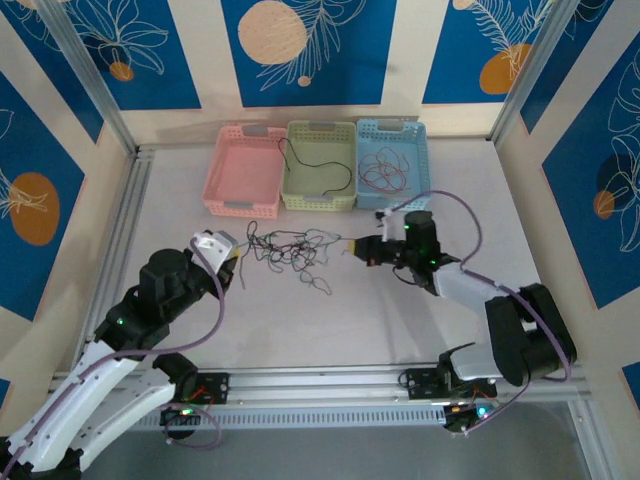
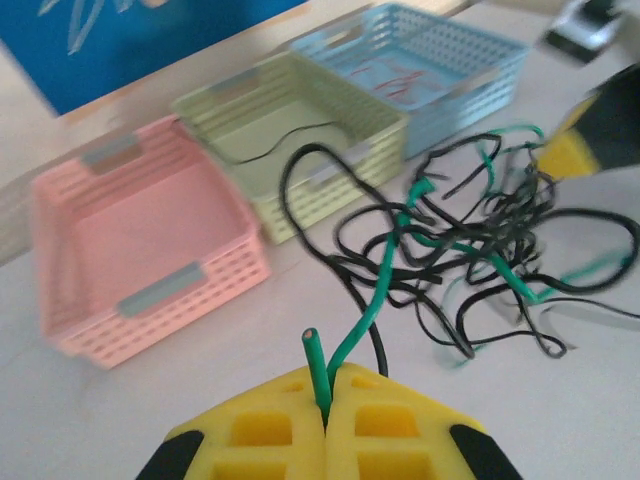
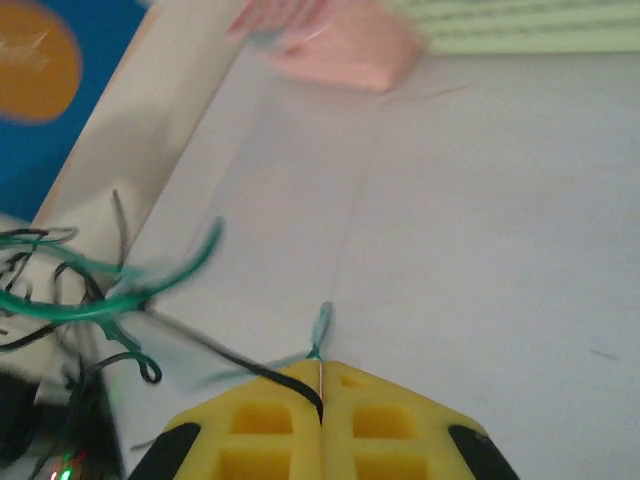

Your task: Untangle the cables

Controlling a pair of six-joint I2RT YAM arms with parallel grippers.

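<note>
**Entry: cables, partly sorted**

Location: one clump of cables (image 1: 292,255), black and green, mid-desk (image 1: 350,320), between the two claws and just in front of the baskets.

Left claw (image 2: 324,395): closed tight on the end of a green strand (image 2: 375,290) leading up into the clump.

Right claw (image 3: 320,385): closed on a black strand (image 3: 215,350) at the clump's opposite side, with a thin green end apparently pinched alongside.

Hazards, as judged:
- Knots drawn tighter instead of looser, from a straight pull with loops crossed over one another.
- A strand slipping free, from a grip so close to its tip.
- The whole clump dragged across the desk unseparated, with nothing pinning it.
- Loops snagging on a near basket wall, if carried that way.

Count:
- Claws: two.
- Baskets: three, side by side: pink basket (image 1: 240,207), green basket (image 1: 318,201), blue basket (image 1: 392,200).
- Clumps: one, strands too interwoven to number.
- Black cable (image 2: 285,137) in the green basket: one.
- Reddish cables (image 1: 385,172) in the blue basket: several, exact number unreadable.
</note>
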